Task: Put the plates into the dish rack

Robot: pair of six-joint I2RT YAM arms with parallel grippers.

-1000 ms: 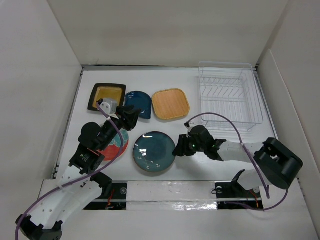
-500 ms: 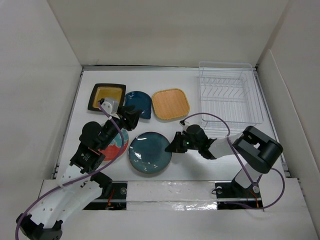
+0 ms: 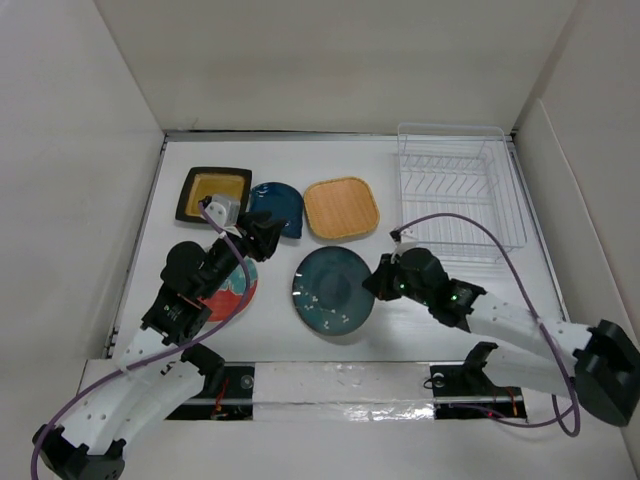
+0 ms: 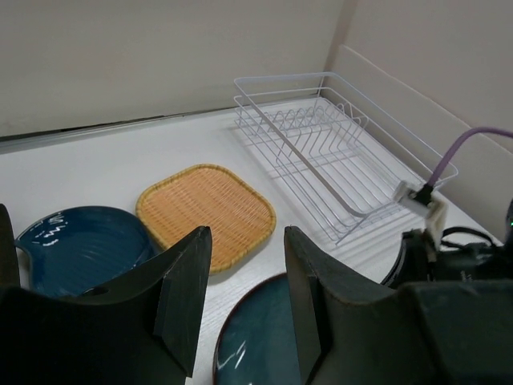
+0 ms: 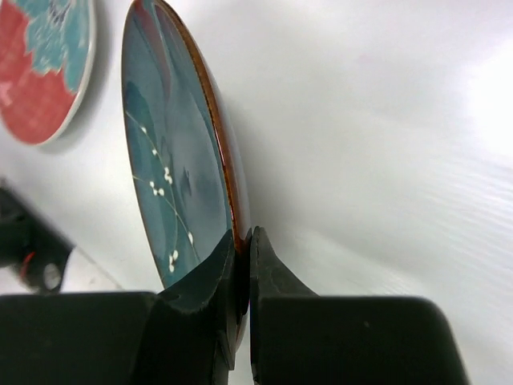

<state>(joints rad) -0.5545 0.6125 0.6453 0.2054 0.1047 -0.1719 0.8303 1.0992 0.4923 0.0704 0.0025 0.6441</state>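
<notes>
The round speckled dark teal plate is tipped up on edge near the table's front middle. My right gripper is shut on its right rim. My left gripper is open and holds nothing; it hovers above the table between the dark blue plate and the red-and-teal plate. The orange wood-toned plate and the black-rimmed yellow plate lie flat at the back. The dish rack stands empty at the back right.
White walls close in the table on the left, back and right. A purple cable arcs from my right arm across the front of the rack. A strip of bare table separates the orange plate from the rack.
My right gripper has shut on the teal plate's right rim and tipped the plate up, shifting it a little right and back. The left arm has barely moved.
</notes>
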